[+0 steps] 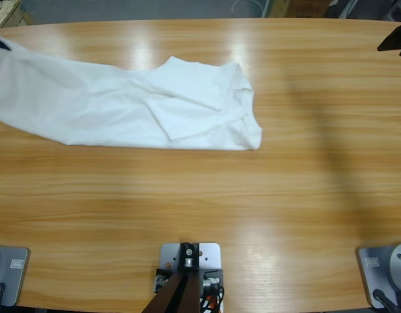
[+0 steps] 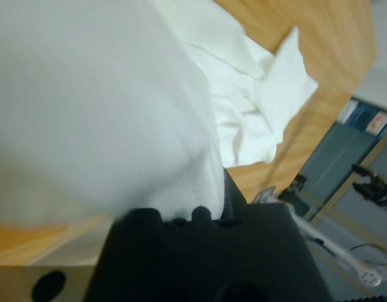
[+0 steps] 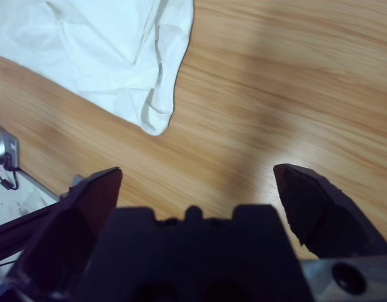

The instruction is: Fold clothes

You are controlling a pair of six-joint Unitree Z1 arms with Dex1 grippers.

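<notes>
The shirt (image 1: 141, 107), limp and light, rises from the table at one end, pinched in the left gripper (image 2: 199, 211); the right gripper (image 3: 196, 182), spread wide and empty, could take its free end.

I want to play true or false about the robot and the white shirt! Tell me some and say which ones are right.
1. The white T-shirt lies on the wooden table. True.
2. The right gripper is holding the shirt. False: its jaws are wide open over bare wood, apart from the shirt.
3. The left gripper has shirt cloth at its jaws. True.
4. The shirt is folded into a neat square. False: it is stretched out long and rumpled.
5. The shirt is red. False: it is white.
</notes>
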